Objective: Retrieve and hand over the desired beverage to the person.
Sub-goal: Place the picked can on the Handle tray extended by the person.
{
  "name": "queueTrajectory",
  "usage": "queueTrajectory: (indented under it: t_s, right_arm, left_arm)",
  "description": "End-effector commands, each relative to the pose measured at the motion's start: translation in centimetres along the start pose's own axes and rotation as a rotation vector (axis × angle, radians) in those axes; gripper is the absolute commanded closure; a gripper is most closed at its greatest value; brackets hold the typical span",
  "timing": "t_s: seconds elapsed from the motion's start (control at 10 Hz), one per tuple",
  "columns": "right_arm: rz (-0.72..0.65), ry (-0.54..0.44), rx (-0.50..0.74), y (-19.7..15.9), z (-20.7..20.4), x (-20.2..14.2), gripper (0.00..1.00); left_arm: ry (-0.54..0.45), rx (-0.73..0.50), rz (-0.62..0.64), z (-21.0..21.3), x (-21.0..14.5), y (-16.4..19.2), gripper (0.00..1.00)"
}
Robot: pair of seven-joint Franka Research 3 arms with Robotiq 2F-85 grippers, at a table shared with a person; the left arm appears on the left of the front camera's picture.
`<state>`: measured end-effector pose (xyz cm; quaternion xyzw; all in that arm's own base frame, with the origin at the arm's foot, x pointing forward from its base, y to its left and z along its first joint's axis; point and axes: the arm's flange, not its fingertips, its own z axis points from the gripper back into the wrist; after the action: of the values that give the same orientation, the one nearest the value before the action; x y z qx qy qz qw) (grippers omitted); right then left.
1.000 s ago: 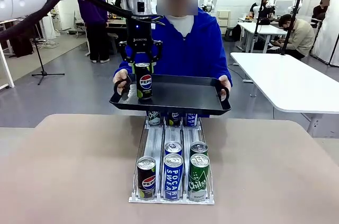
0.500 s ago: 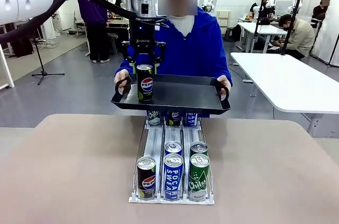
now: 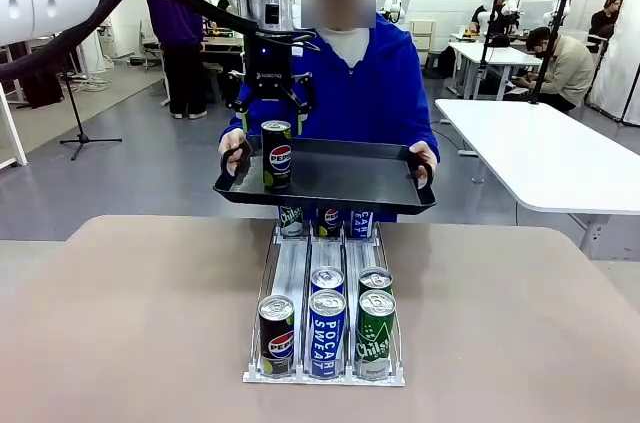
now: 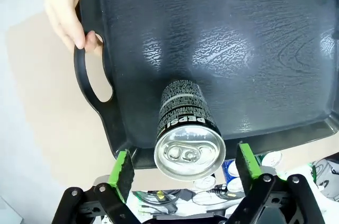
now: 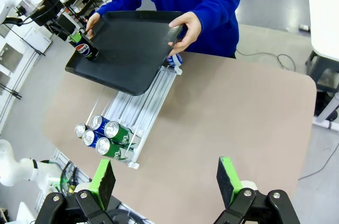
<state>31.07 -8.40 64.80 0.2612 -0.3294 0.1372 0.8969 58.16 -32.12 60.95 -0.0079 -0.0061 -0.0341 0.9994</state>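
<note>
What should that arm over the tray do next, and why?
Probably lift straight up and away. The left arm's fingers stand open with a gap on each side of the Pepsi can, which stands upright on the tray that the person holds, so the can looks delivered.

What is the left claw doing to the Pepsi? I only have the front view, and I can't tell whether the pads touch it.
Observer: In the left wrist view the left claw is open, with both green pads clear of the Pepsi can and a gap on each side.
Operator: Is its base inside the rim?
Observer: Yes, it stands on the black tray, on its floor, beside the handle cutout that the person's hand holds.
Operator: And the other arm?
Observer: The right claw is open, holding nothing, above the table.
</note>
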Motion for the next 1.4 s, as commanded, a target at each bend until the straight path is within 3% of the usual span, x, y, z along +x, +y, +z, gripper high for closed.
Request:
queueTrajectory:
  t_s: [0.0, 0.2, 0.4, 0.8, 1.2, 1.3]
  right_arm:
    - [0.009, -0.008, 0.035, -0.1, -0.1, 0.2, 0.0]
    - [0.009, -0.008, 0.035, -0.1, -0.1, 0.2, 0.0]
    - [0.009, -0.008, 0.035, -0.1, -0.1, 0.2, 0.0]
    - [0.009, -0.008, 0.035, -0.1, -0.1, 0.2, 0.0]
    - [0.009, -0.008, 0.035, -0.1, -0.1, 0.2, 0.0]
    - [0.009, -0.008, 0.035, -0.1, -0.1, 0.2, 0.0]
  left_arm:
    - [-0.012, 0.011, -0.066, 2.0, -0.9, -0.3, 0.0]
    - [-0.075, -0.009, -0.182, 4.5, -5.7, -0.4, 0.0]
    - [-0.176, -0.007, -0.298, 6.5, -13.3, 1.3, 0.0]
    - [-0.312, -0.041, -0.35, 6.7, -22.5, 5.1, 0.0]
    - [-0.328, -0.073, -0.323, 6.6, -23.2, 6.0, 0.0]
    - [-0.324, -0.032, -0.323, 7.3, -23.9, 5.4, 0.0]
